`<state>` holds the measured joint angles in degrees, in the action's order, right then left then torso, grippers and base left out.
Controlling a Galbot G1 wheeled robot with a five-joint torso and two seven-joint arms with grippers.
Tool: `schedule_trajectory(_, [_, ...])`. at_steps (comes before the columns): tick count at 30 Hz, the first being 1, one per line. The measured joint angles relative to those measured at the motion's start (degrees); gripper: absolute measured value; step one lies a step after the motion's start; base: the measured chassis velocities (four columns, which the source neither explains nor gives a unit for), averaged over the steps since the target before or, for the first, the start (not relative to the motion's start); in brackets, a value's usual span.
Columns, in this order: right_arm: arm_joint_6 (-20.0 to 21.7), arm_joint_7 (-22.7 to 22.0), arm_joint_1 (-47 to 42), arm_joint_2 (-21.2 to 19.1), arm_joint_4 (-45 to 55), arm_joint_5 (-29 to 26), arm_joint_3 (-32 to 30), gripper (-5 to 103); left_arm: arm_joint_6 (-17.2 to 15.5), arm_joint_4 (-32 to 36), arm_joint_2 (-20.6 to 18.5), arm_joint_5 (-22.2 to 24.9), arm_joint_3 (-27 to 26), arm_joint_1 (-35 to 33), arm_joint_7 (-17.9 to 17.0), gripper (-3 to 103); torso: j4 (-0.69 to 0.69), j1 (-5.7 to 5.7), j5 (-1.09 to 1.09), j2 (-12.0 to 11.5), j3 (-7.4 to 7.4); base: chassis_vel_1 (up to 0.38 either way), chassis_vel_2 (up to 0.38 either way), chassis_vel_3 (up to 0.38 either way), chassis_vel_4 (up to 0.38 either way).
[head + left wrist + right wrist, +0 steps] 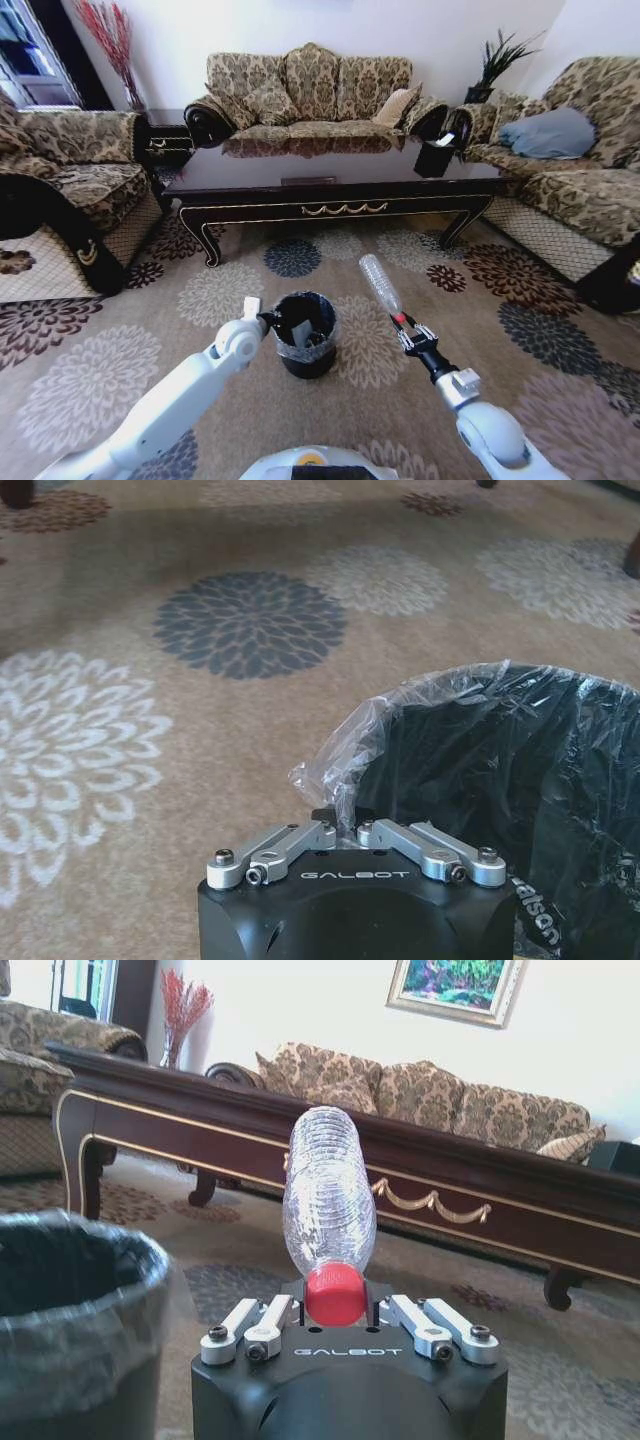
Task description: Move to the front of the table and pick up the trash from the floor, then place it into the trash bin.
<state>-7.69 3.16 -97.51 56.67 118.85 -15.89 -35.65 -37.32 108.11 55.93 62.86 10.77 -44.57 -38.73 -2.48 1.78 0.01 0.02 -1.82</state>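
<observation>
The right gripper has its fingers pinched on the red cap end of a clear plastic bottle, the trash here, which sticks up and forward off the floor, beside the bin and short of the table. An empty ribbed bottle like this is surely very light, thin-walled and springy, and slick along the body; the stiff neck by the cap looks the soundest place to hold, since a squeeze on the body would likely buckle it. Held by one end, it may wag as the arm swings.

The left gripper has its fingers pressed together on a fold of the bin's bag liner at the rim, though how firmly it grips is hard to judge.

The right arm reaches forward and low, wrist pointing ahead and nearly level. The left arm stretches forward to the bin's left edge.
</observation>
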Motion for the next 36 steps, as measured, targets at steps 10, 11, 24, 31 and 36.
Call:
schedule_trajectory(10, [-0.1, 0.6, -4.5, 1.2, 5.0, 0.9, -1.7, 29, -0.1, -2.2, 3.2, 0.4, 6.9, 4.9, -1.4, 4, -0.01, 0.0, 0.0, 0.0, 0.0, 0.0, 0.0, 0.0, 0.0])
schedule_trajectory(11, [-0.2, 0.7, -5.0, 1.5, 5.6, 1.3, -1.7, 29, -0.1, -2.5, 3.7, 0.6, 7.8, 5.7, -1.6, 4, -0.01, 0.0, 0.0, 0.0, 0.0, 0.0, 0.0, 0.0, 0.0])
schedule_trajectory(24, [-1.3, 1.7, -7.4, 3.7, 6.7, 5.0, 0.0, 29, -0.2, -5.7, 8.8, 1.3, 11.5, 8.1, -3.8, 4, 0.0, 0.0, 0.0, 0.0, 0.0, 0.0, 0.0, 0.0, 0.0])
schedule_trajectory(31, [-1.3, 2.0, -7.8, 4.3, 6.9, 5.6, 1.1, 29, -0.3, -6.8, 11.2, 1.6, 13.9, 9.9, -5.0, 4, -0.01, 0.0, 0.0, 0.0, -0.01, 0.0, 0.0, 0.0, 0.0])
schedule_trajectory(36, [-1.7, 2.1, -7.9, 4.4, 6.2, 6.2, 1.6, 29, -0.4, -6.8, 11.5, 1.6, 14.8, 10.2, -5.5, 4, -0.01, 0.0, 0.0, 0.0, 0.0, 0.0, 0.0, 0.0, 0.0])
